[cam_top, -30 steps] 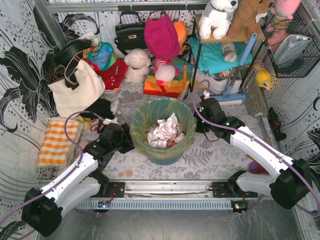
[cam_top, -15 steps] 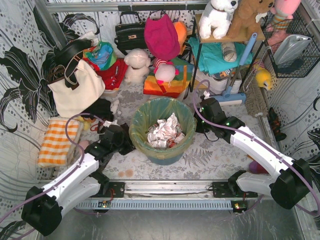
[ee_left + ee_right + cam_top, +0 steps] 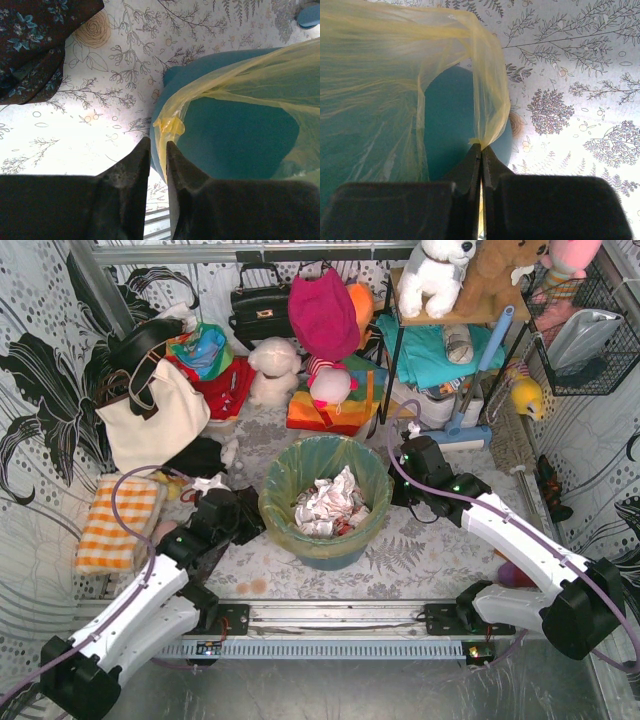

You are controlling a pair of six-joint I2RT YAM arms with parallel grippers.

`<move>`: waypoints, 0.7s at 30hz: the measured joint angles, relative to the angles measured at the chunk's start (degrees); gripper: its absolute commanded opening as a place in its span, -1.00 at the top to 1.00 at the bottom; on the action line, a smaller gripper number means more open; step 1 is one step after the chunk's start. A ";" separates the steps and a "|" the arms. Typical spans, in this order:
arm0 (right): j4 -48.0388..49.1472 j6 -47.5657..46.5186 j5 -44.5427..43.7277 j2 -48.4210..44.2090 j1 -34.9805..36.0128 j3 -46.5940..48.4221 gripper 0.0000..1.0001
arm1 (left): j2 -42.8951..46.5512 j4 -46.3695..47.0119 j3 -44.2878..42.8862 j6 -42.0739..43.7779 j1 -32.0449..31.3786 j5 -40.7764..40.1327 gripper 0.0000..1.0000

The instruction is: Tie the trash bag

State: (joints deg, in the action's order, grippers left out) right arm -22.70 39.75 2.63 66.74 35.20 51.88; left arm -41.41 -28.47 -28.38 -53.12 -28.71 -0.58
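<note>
The trash bag (image 3: 285, 465) is a thin yellow-green liner folded over the rim of a round teal bin (image 3: 330, 552), with crumpled white paper (image 3: 330, 502) inside. My left gripper (image 3: 252, 528) is at the bin's left rim. In the left wrist view its jaws (image 3: 157, 145) stand a narrow gap apart, and a folded edge of the bag (image 3: 169, 127) runs down into that gap beside the bin (image 3: 235, 135). My right gripper (image 3: 395, 483) is at the right rim. In the right wrist view it (image 3: 481, 148) is shut on a pinched point of the bag (image 3: 490, 100), stretched off the bin (image 3: 445, 125).
A cream tote (image 3: 150, 420) and an orange checked cloth (image 3: 115, 520) lie left. A dark floral cloth (image 3: 35, 45) lies near the left gripper. Soft toys, a shelf frame (image 3: 395, 350) and a blue mop (image 3: 470, 430) stand behind. The arms' rail (image 3: 330, 620) runs in front.
The left arm's elbow has swung left and toward the near edge, and its cable has shifted. Its gripper stays by the bin's left rim. The right arm has not moved.
</note>
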 measured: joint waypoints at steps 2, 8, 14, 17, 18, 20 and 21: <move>0.00 0.00 0.00 0.00 0.00 0.00 1.00 | -0.50 0.20 0.00 0.00 0.00 -0.04 0.26; -0.15 0.00 0.09 0.00 -0.11 0.00 1.00 | -1.60 3.45 0.87 0.04 0.00 0.42 0.01; -0.22 0.02 0.20 -0.17 -0.20 0.00 1.00 | -2.32 7.28 2.01 0.07 0.00 1.88 0.01; -0.22 0.02 0.20 -0.28 -0.20 0.00 1.00 | -3.45 8.57 2.32 0.15 0.00 2.58 0.02; -0.22 0.02 0.20 -0.33 -0.20 0.00 1.00 | -3.72 9.14 2.69 0.13 0.00 2.95 0.01; -0.22 0.02 0.20 -0.33 -0.20 0.00 1.00 | -3.89 10.16 3.78 0.11 0.00 3.48 0.02; -0.22 0.02 0.22 -0.33 -0.20 0.00 1.00 | -3.87 10.58 4.44 0.09 0.00 3.74 0.02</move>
State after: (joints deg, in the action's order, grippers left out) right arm -22.92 39.77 2.85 66.41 35.00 51.88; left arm -45.28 -17.89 -23.94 -53.04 -28.71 3.16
